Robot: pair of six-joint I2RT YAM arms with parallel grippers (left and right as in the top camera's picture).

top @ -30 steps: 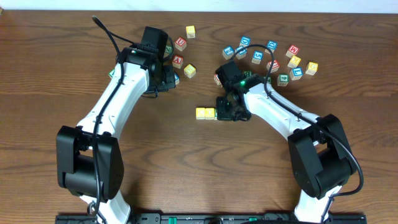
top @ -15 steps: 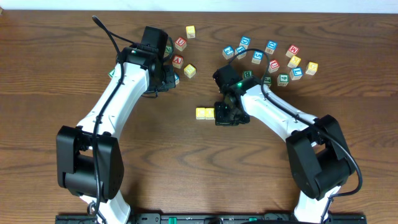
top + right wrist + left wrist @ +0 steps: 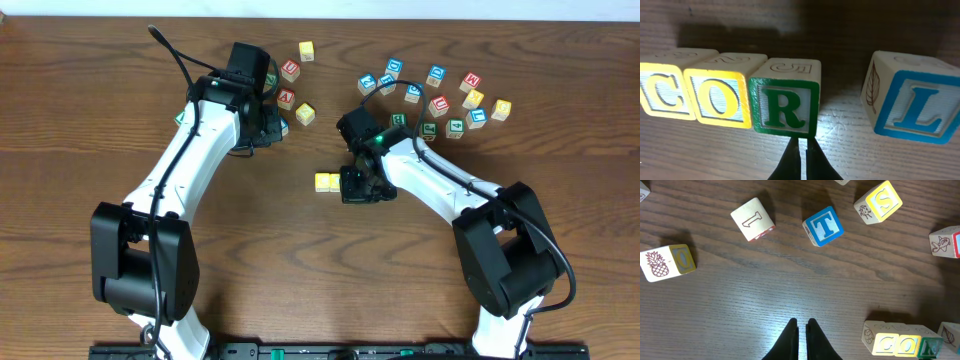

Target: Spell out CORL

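- From overhead, we see the left gripper (image 3: pixel 268 128) over the table (image 3: pixel 80 120), left of centre and nearer the far edge. A few scattered cubes (image 3: pixel 305 113) lie around it.
- The right gripper (image 3: pixel 352 186) hangs near the middle of the table. Just to its left, two yellow cubes sit side by side and touching: the C cube (image 3: pixel 322 182) and the O cube (image 3: pixel 336 182). We cannot read their letters from here. The gripper and arm cover whatever lies right of them.
- More loose cubes (image 3: pixel 437 75) spread along the far edge, right of centre.
- In the left wrist view, we see the left fingers pressed together and holding nothing, above bare wood.
- Ahead of them lie a blue T cube (image 3: pixel 823 226), a yellow S cube (image 3: pixel 878 202), a cube marked 1 (image 3: pixel 752 219) and a pineapple cube (image 3: pixel 667 261), all well apart.
- At the lower right of that view the row reads C, O, then the green face of the R cube (image 3: pixel 929 347).
- In the right wrist view, we see the right fingers closed and empty, with their tips just in front of the R cube.
- C, O and R stand upright in a tight line, touching face to face.
- The L cube (image 3: pixel 912 102) stands to the right of R across a clear gap, turned slightly out of line with the row.
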